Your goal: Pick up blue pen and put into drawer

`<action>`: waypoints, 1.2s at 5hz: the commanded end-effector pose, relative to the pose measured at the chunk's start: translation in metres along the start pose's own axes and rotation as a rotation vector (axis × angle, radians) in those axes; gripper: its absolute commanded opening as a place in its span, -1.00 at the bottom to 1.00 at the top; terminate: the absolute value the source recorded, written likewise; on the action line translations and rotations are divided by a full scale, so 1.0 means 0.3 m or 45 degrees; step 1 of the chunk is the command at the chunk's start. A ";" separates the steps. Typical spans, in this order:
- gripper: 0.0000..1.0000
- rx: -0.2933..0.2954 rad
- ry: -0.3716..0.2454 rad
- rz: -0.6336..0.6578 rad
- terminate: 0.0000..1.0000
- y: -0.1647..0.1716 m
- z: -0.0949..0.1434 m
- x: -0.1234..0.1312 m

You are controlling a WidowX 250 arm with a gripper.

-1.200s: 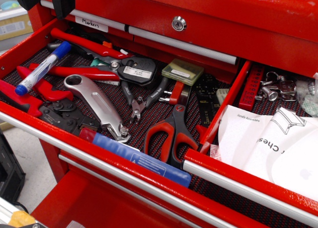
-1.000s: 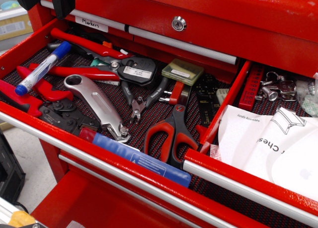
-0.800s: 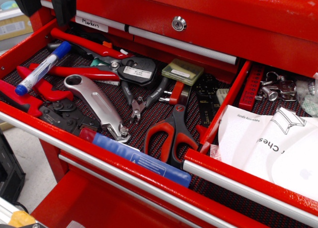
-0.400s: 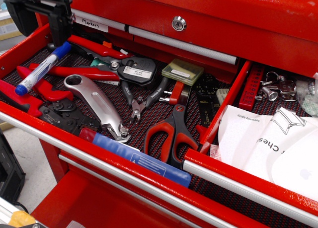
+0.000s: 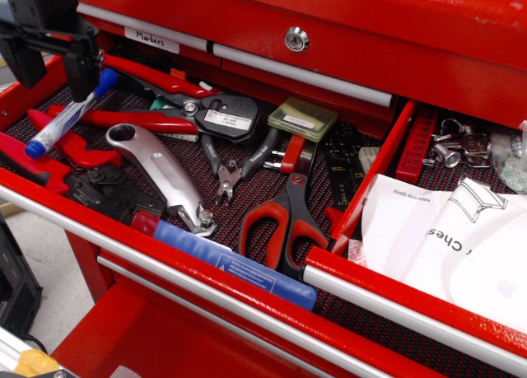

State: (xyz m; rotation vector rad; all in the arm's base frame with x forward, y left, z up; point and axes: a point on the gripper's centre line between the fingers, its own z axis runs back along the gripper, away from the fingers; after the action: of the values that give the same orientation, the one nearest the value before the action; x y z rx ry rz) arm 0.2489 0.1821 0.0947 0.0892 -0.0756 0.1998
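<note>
Gripper (image 5: 56, 69) has dropped in from the top-left corner over the last second and now sits low over the left drawer, fingers apart, nothing held. 1 finger is just above the blue pen (image 5: 67, 114) near its cap end; the other hangs off to the left. Contact can't be confirmed from this view.

Pen hasn't shifted: it lies diagonally on the red-handled pliers (image 5: 123, 119), cap toward the back.

Target drawer (image 5: 412, 300) on the right is open, white papers (image 5: 445, 238) inside, well apart from the pen.

Read: approach nearly done, grasp not yet made. Next move likely needs the fingers straddling the barrel before closing; the pliers underneath could snag a finger.
</note>
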 end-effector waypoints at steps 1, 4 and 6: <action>1.00 0.016 -0.035 -0.036 -1.00 0.051 -0.062 -0.007; -1.00 -0.094 -0.051 -0.054 -1.00 0.042 -0.133 -0.027; -1.00 -0.098 -0.136 -0.392 -1.00 -0.175 0.105 -0.028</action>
State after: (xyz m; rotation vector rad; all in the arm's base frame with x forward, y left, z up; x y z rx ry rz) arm 0.2487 0.1007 0.1200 0.0478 -0.1675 -0.1448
